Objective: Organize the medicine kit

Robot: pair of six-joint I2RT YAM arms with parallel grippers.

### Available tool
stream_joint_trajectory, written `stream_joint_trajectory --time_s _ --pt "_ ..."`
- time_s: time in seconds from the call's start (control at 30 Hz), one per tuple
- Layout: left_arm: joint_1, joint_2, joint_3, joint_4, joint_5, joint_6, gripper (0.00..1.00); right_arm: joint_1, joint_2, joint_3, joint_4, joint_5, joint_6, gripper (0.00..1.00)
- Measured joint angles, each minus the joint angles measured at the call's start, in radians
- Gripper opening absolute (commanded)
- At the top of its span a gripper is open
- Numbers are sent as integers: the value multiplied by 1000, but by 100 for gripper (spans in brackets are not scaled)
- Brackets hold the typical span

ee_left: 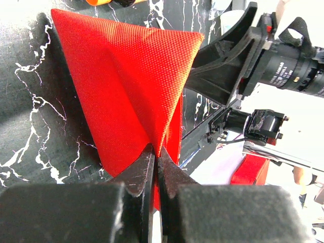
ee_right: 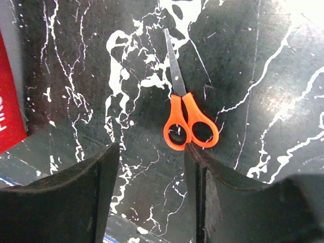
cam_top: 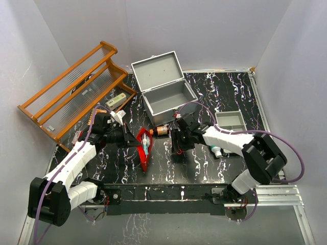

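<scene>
The medicine kit (cam_top: 164, 97), a grey metal box, stands open at the back centre with its lid (cam_top: 156, 69) raised. My left gripper (cam_top: 134, 139) is shut on an edge of the red fabric pouch (cam_top: 144, 148), which it holds open; the left wrist view shows the jaws (ee_left: 156, 152) pinching the red fabric (ee_left: 126, 76). Something light blue shows inside the pouch. My right gripper (cam_top: 179, 142) is open just right of the pouch. In the right wrist view it (ee_right: 152, 152) hovers over small orange-handled scissors (ee_right: 186, 119) lying on the table, with the right finger at the handle loops.
A brown bottle (cam_top: 161, 130) lies in front of the kit. A shallow grey divided tray (cam_top: 230, 121) and a white bottle (cam_top: 217, 151) are at the right. A wooden rack (cam_top: 71, 92) leans at the back left, with a small box (cam_top: 116, 99) beside it.
</scene>
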Motion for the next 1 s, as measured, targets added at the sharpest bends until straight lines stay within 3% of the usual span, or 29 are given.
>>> stream_joint_trajectory --time_s 0.27,0.6,0.83,1.0 --pt "0 0 0 5 0 -5 0 0 -78 0 -22 99 -38 48" --pt "0 -1 0 5 0 -7 0 0 1 32 -89 156 -159 48" --pt "0 -1 0 5 0 -7 0 8 37 70 -113 153 -210 30" --pt "0 0 0 6 1 -7 0 19 52 77 -127 138 -235 28"
